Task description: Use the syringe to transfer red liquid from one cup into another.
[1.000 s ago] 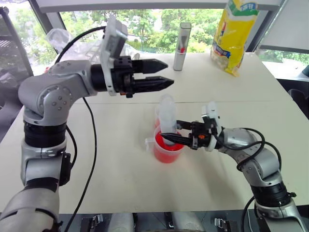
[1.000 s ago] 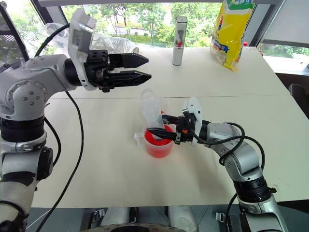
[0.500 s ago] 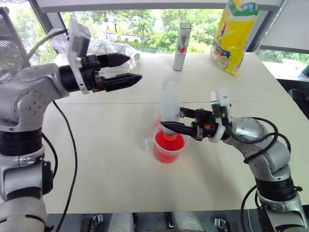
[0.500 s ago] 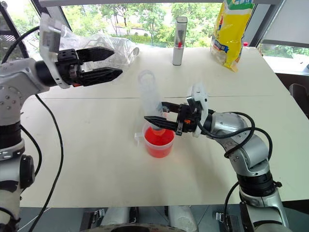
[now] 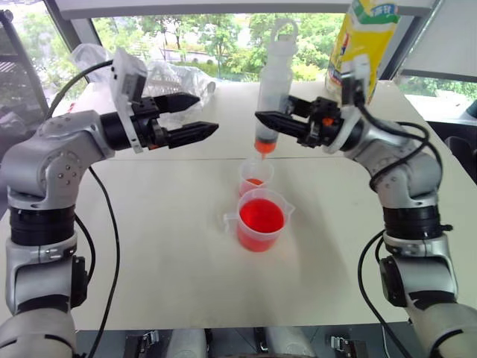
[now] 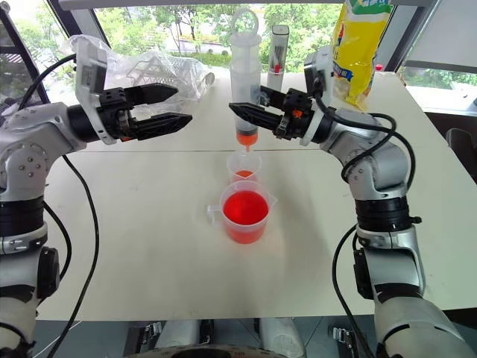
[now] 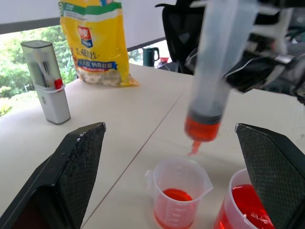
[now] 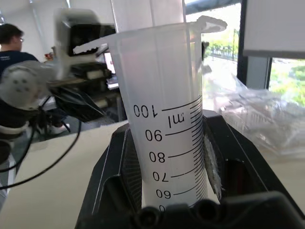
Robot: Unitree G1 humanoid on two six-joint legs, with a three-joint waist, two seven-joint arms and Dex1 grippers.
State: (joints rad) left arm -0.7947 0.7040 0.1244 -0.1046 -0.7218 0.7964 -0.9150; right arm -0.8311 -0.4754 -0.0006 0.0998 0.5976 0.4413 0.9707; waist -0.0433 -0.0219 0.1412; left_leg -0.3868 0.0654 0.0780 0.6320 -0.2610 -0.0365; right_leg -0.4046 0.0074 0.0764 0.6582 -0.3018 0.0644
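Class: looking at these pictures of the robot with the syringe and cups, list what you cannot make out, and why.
- Syringe tip: right wrist view, hidden behind the right gripper's fingers.
- Larger cup: left wrist view, cut off by the edge and a left finger.
- Syringe's printed marks: head views, too small.
- Yellow bag top: cut off by the frame.

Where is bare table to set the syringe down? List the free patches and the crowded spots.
Free: the table between the handled cup and the near edge, and the stretch right of both cups. Crowded: the middle, with the small cup under the syringe, and the far edge with plastic wrap, grey tube, yellow bag.
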